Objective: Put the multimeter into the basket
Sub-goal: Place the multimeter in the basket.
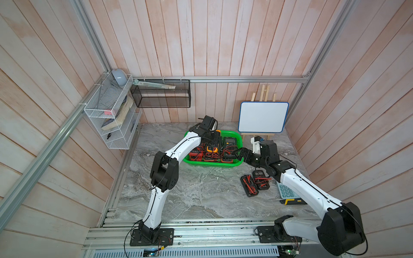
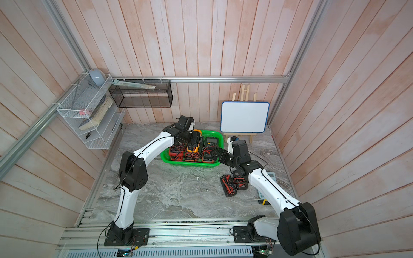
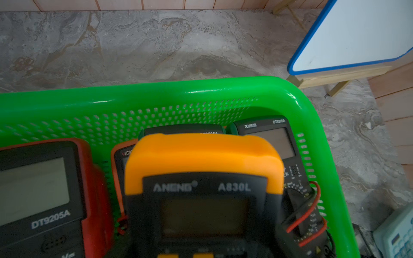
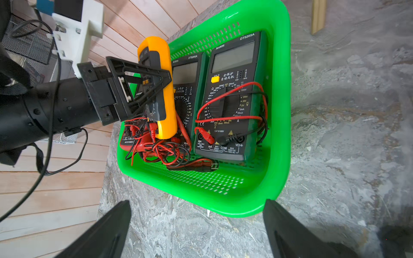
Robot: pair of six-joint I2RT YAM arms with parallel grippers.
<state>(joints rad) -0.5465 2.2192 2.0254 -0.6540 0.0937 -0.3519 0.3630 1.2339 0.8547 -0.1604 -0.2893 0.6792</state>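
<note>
Over the basket [image 1: 237, 135], the left gripper [image 4: 156, 93] is clamped on the orange multimeter [image 4: 166, 111], tilted above other meters [image 4: 232, 58] lying inside. Beside the basket's right end, the right gripper [image 4: 196, 202] gapes wide, holding nothing. Farther right, two black meters [image 1: 250, 185] lie on the table [image 1: 201, 196].

The green basket [image 3: 156, 93] is glossy moulded plastic, with highlights along its smooth rim. The orange ANENG multimeter [image 3: 201, 156] wears a matt sleeve, possibly rubber, though the view is blurred. The tabletop [image 1: 201, 192] is smooth, grey-veined and stone-patterned. The wall planks [image 1: 201, 33] are pale matt wood, the frame rail [image 1: 245, 79] brushed metal, the whiteboard [image 1: 263, 117] smooth on a bare-wood easel [image 1: 262, 92].
</note>
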